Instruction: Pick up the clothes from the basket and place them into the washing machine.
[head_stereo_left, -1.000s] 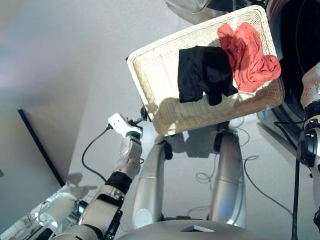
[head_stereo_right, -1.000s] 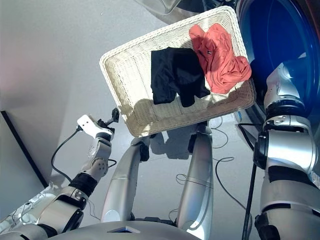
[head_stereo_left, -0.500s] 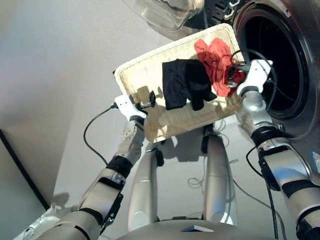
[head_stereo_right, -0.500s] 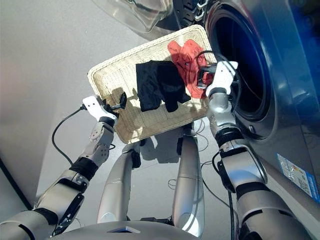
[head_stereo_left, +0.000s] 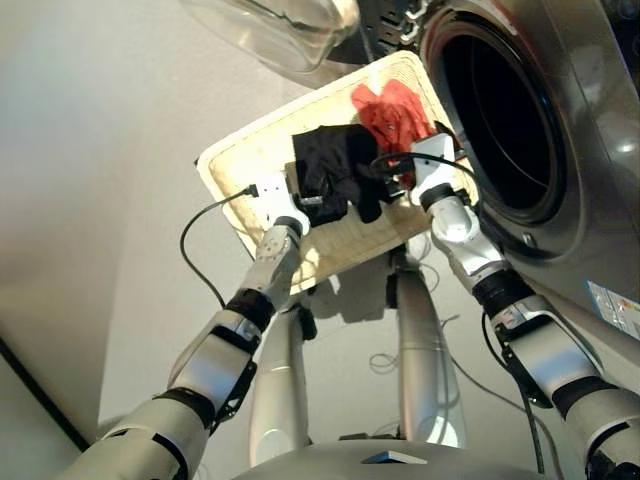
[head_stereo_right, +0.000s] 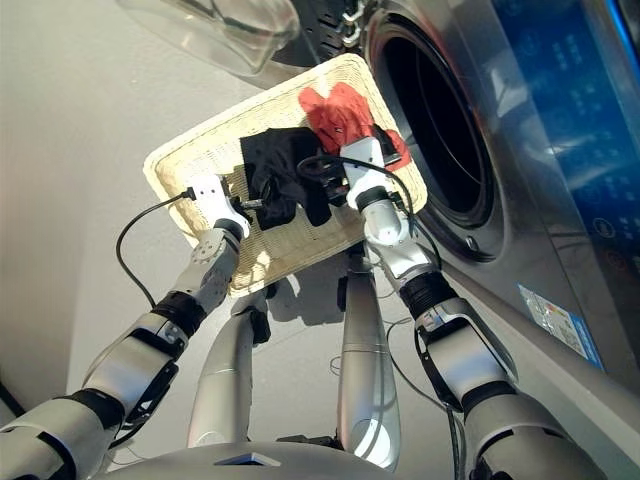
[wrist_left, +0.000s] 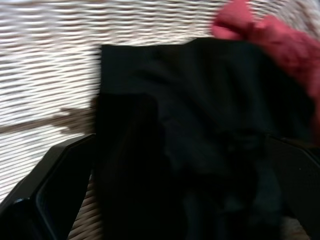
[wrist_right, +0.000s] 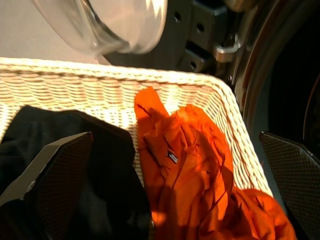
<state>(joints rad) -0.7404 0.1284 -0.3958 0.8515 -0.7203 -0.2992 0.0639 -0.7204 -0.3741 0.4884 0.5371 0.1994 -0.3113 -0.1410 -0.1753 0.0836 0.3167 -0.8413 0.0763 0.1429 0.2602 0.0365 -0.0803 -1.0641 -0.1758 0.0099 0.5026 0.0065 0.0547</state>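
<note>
Both claws moved in over the basket (head_stereo_left: 230, 175): left claw (head_stereo_left: 318, 203) and right claw (head_stereo_left: 392, 172) open; floppy black garment (head_stereo_left: 335, 165), pinch a bunched fold.

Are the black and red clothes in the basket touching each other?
Touching. The right wrist view shows the black garment and the coral-red garment meeting edge to edge, no wicker between.

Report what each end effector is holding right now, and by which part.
Nothing is held. The left end effector is open over the black garment; the right end effector is open over the coral-red garment.
</note>
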